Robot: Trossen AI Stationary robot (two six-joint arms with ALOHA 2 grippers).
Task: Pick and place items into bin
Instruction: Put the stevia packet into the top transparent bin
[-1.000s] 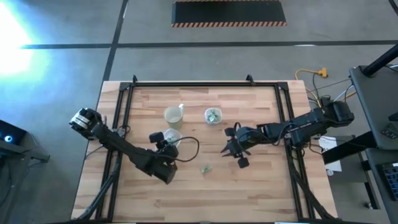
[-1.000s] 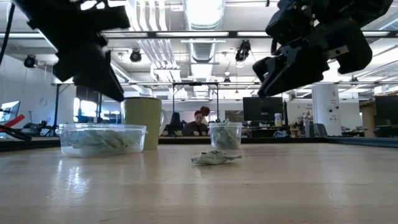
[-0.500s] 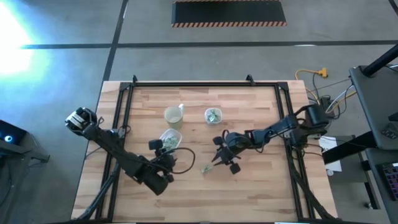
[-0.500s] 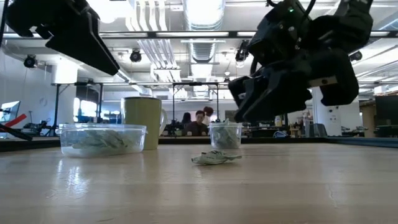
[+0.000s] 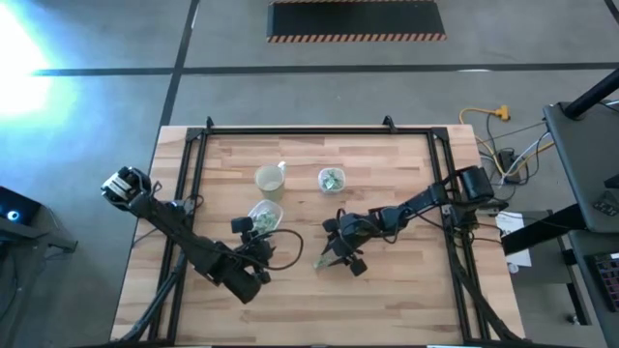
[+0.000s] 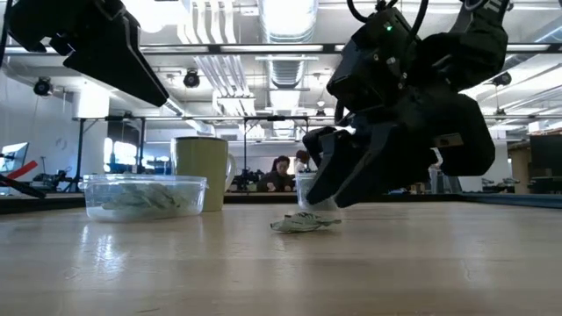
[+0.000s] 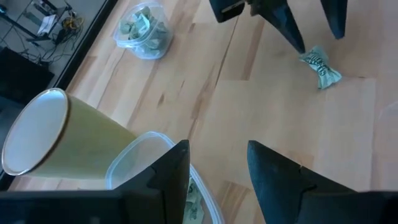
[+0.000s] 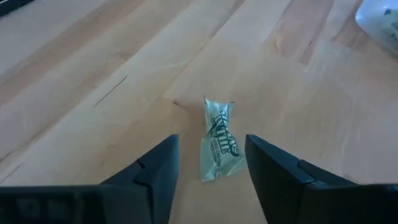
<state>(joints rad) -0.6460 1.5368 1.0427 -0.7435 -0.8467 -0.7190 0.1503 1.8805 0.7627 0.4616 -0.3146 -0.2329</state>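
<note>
Wrapped piece (image 8: 220,142): lies loose on the table (image 5: 406,290), between my right gripper (image 8: 208,167)'s spread fingers.
Handling: I judge it featherlight, crinkly and soft; it could skid on the wood. I'd pinch across the fat middle, not the twisted ends.
Left gripper (image 7: 217,165): spread, holding nothing, raised over the wide tub (image 5: 264,215), which sits beyond the piece.
Small tub (image 5: 332,179): farther from the piece, beside the cup (image 5: 270,180).
Change: my right gripper has come down over the piece and widened.
</note>
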